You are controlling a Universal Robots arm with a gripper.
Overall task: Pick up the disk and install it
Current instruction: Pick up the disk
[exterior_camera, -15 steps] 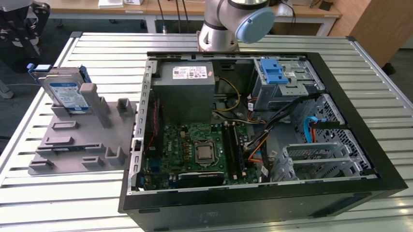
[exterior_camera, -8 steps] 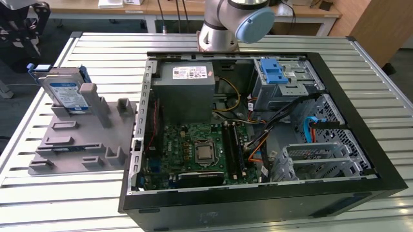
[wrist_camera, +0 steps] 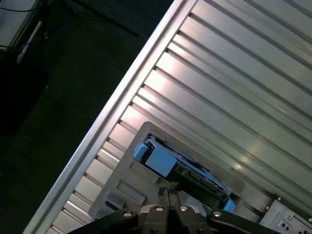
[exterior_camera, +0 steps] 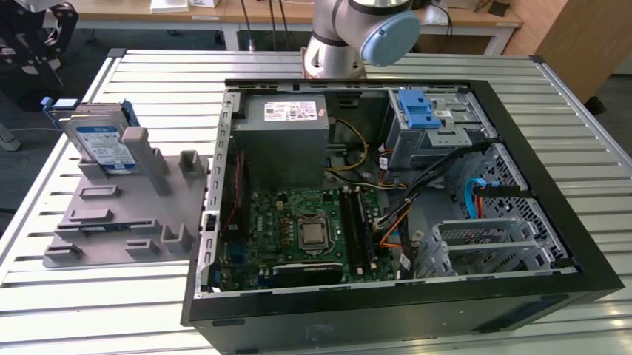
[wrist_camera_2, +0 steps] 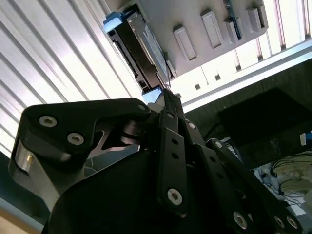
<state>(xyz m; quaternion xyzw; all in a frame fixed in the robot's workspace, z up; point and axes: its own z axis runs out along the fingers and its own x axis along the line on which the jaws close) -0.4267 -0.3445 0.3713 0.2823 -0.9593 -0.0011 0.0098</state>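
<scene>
My gripper [wrist_camera: 168,188]: clenched, the 2 fingertips pressed together with nothing between them.
Same gripper [wrist_camera_2: 165,93] in the second wrist view: the black fingers taper to 1 closed tip that points toward the disk's edge.
Disk [exterior_camera: 103,143]: stands on edge in a slot of the grey holder, at the exterior view's left, its blue-and-white label showing and a blue rail at its upper end.
Disk in both wrist views [wrist_camera: 181,165] [wrist_camera_2: 145,43]: seen edge-on beyond my fingertips, blue rails at both ends, apart from me and not grasped.
Holder [exterior_camera: 109,214]: a grey block with several slots and posts, flat on the table, just beside the computer case.
Table [exterior_camera: 148,74]: slatted bright metal, carrying the holder and the case.
Computer case [exterior_camera: 553,185]: black, lying open on its side in the middle of the table.
Drive cage [exterior_camera: 445,137]: metal, in the case's far corner, topped by a blue latch [exterior_camera: 419,111].
Power supply [exterior_camera: 281,140]: big grey box beside the cage, white sticker on top.
Motherboard [exterior_camera: 296,222]: green, near the case's front.
My arm [exterior_camera: 351,33]: its base rises behind the case.
</scene>
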